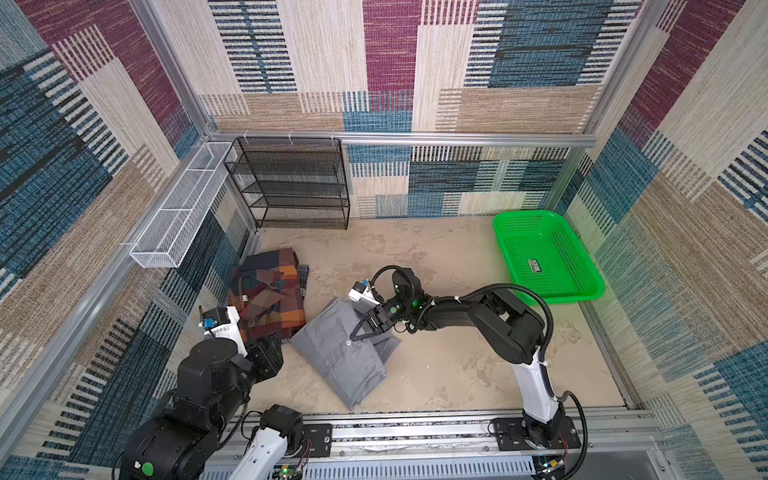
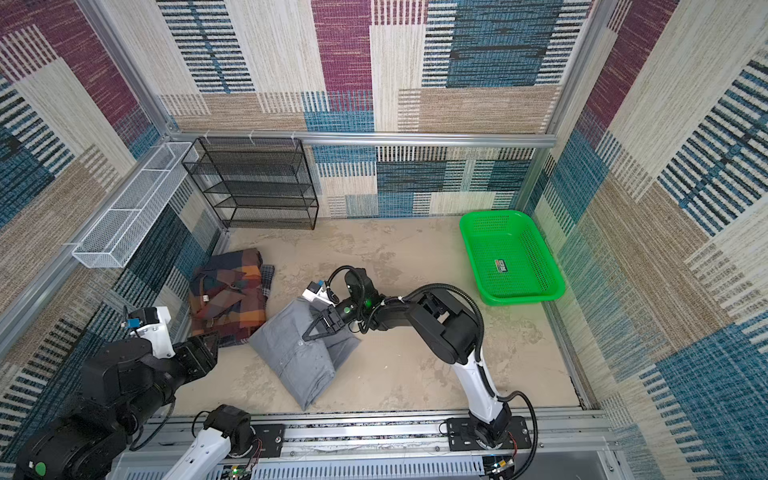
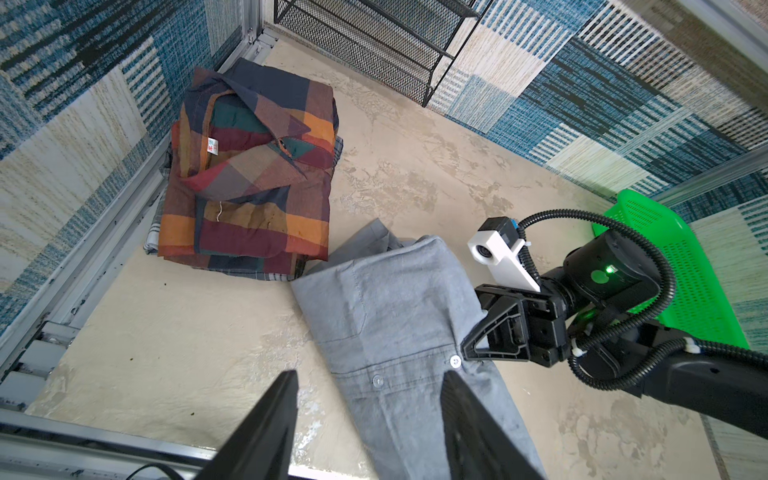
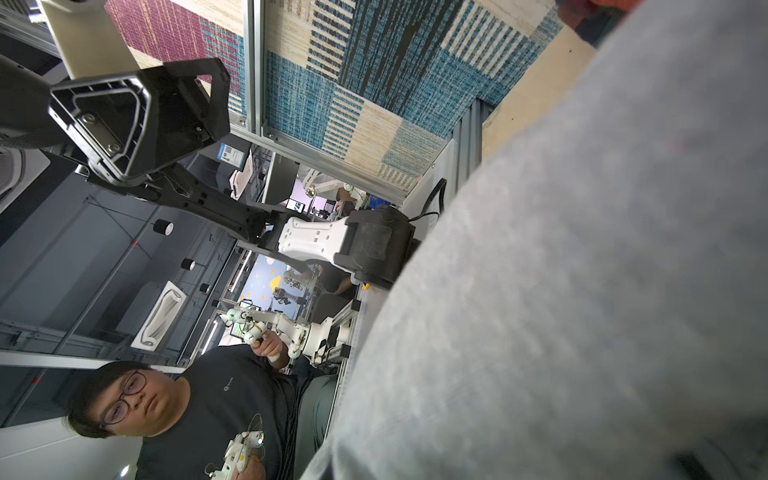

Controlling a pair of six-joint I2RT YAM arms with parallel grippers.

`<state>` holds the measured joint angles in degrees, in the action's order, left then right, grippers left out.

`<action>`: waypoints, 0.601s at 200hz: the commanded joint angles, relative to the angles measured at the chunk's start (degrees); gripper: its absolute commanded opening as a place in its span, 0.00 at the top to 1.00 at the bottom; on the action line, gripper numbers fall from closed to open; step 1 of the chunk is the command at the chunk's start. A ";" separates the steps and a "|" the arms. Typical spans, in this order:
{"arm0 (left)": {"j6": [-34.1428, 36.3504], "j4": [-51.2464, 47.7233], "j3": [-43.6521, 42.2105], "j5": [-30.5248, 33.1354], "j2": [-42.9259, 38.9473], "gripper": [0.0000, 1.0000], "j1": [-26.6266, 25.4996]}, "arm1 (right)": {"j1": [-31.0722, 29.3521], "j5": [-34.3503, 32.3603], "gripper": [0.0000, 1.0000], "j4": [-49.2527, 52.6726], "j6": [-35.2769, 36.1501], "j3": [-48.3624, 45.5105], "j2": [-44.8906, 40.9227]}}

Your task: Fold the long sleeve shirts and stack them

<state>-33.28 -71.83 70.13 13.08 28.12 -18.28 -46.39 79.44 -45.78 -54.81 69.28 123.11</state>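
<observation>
In both top views the gray shirt [image 1: 345, 361] [image 2: 295, 353] lies folded mid-table, slanting toward the front edge. My right gripper [image 1: 355, 336] [image 2: 307, 336] rests on its upper half, shut on a raised fold of gray cloth beside a button [image 3: 456, 360]. Gray cloth [image 4: 582, 291] fills the right half of the right wrist view and hides the jaws. The plaid shirt [image 1: 270, 295] [image 3: 253, 174] sits folded by the left wall, just clear of the gray one. My left gripper [image 1: 270, 353] [image 3: 370, 382] hangs part open, high up to the left of the gray shirt, holding nothing.
A checkered cloth [image 3: 151, 232] peeks out under the plaid shirt. A green mesh basket [image 1: 544, 257] stands at the back right. A black mesh rack [image 1: 291, 183] is against the back wall, and a white wire basket [image 1: 178, 208] hangs on the left wall.
</observation>
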 commanded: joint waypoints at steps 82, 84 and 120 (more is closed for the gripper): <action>-2.37 -0.60 -1.29 -0.80 0.87 0.42 0.08 | 3.78 1.55 1.00 -17.24 -10.53 1.63 8.30; -2.40 -0.68 -1.24 -0.89 0.84 0.42 0.02 | 3.94 1.48 1.00 -17.02 -10.17 1.58 8.29; -2.38 -0.86 -2.08 -0.84 0.97 0.42 0.02 | 4.64 -0.73 1.00 22.77 19.27 10.66 8.17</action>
<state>-35.38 -72.27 68.64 12.84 28.82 -18.28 -41.50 81.10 -49.78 -57.12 74.17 131.22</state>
